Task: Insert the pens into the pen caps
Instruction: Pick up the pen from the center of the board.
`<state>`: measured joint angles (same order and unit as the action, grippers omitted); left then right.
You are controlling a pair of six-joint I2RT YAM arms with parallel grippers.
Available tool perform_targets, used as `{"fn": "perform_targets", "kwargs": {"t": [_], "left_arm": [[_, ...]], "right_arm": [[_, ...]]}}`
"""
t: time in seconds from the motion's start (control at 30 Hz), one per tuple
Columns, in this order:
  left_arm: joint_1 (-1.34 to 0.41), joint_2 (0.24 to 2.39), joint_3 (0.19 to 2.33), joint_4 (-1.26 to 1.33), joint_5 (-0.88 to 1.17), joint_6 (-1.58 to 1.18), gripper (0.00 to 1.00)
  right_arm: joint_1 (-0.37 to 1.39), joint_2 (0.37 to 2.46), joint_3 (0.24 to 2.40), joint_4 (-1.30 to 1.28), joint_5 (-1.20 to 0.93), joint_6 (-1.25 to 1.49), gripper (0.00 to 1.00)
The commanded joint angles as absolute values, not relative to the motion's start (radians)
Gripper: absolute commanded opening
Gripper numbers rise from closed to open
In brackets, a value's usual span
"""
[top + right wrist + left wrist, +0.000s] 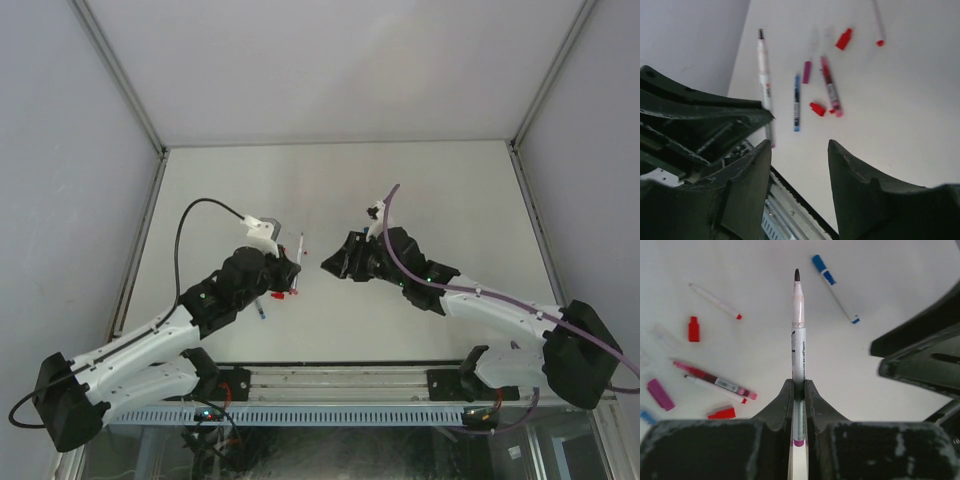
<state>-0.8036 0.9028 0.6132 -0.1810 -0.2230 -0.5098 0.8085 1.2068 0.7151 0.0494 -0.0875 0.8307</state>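
My left gripper point(799, 385) is shut on a white pen point(798, 335). The pen's dark uncapped tip points away from the wrist and its magenta end sits back between the fingers. The top view shows this pen point(300, 250) raised above the table, pointing away from the arm bases. My right gripper point(330, 263) faces it from the right, open and holding nothing point(799, 147). On the table lie a magenta cap point(660, 394), two red caps point(693, 329) point(722, 413), a magenta pen point(715, 381), a red-ended pen point(715, 301) and a blue capped pen point(834, 287).
The loose pens and caps lie in a cluster under the left gripper point(272, 300), around the middle of the table. A metal rail point(340, 385) runs along the table's front edge. Grey walls enclose the table on three sides.
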Motion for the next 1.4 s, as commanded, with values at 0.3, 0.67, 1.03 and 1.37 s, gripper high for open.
{"fn": "perform_targets", "kwargs": {"t": [0.3, 0.67, 1.03, 1.37], "left_arm": [[-0.857, 0.821, 0.539, -0.025, -0.089, -0.459, 0.0], [-0.859, 0.8, 0.529, -0.015, -0.068, -0.445, 0.0], [-0.859, 0.807, 0.518, -0.011, -0.089, -0.449, 0.4], [-0.859, 0.827, 0.523, -0.006, -0.094, -0.456, 0.34]], "right_arm": [[0.895, 1.291, 0.737, 0.376, -0.007, 1.019, 0.44], [0.89, 1.372, 0.764, 0.415, -0.099, 1.039, 0.36], [0.897, 1.38, 0.773, 0.459, -0.154, 1.012, 0.0], [0.91, 1.388, 0.774, 0.497, -0.206, 0.998, 0.0]]}}
